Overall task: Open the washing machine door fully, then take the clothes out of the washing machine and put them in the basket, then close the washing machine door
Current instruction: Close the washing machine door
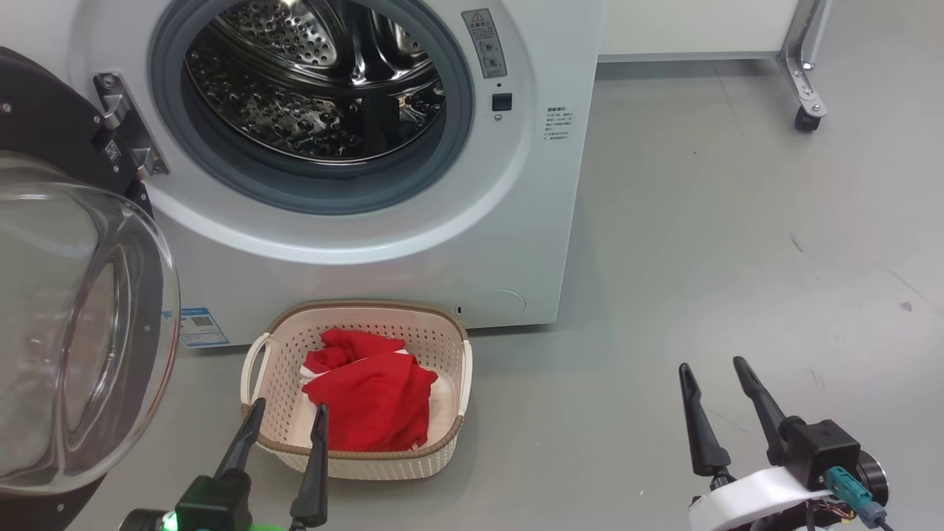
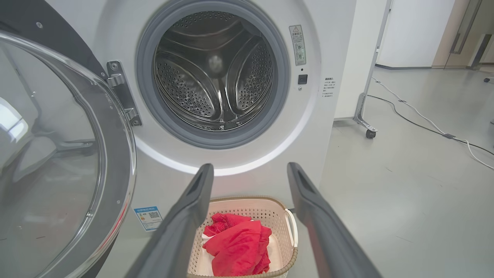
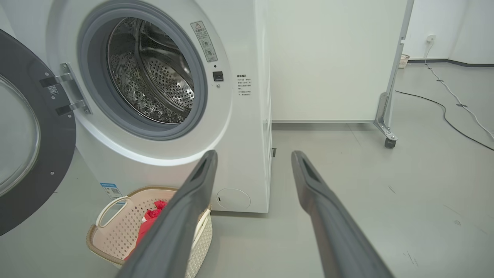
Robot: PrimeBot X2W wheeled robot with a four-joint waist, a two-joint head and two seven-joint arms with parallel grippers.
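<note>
L gripper [image 1: 289, 405] & R gripper [image 1: 711, 363]: dark tapered fingers spread wide, both empty. Soft red clothes [image 1: 376, 398] in perforated cream basket [image 1: 383, 464] just ahead of L tips. Round glass-bowl door [image 1: 74, 332] open at L's left.

No wording legible; markings noted only. Grey warning label [image 1: 484, 43] on washer [image 1: 546, 243] front, right of the drum opening: triangle with exclamation mark at top, small characters and round pictograms beneath, unreadable; printed text block [image 1: 560, 123] further right, several short lines, unreadable; blue label [image 1: 203, 327] low on the front at left, carries a QR code, lettering too small; small sticker [image 1: 112, 151] on door [image 1: 44, 118] by the hinge, pattern unclear.
</note>
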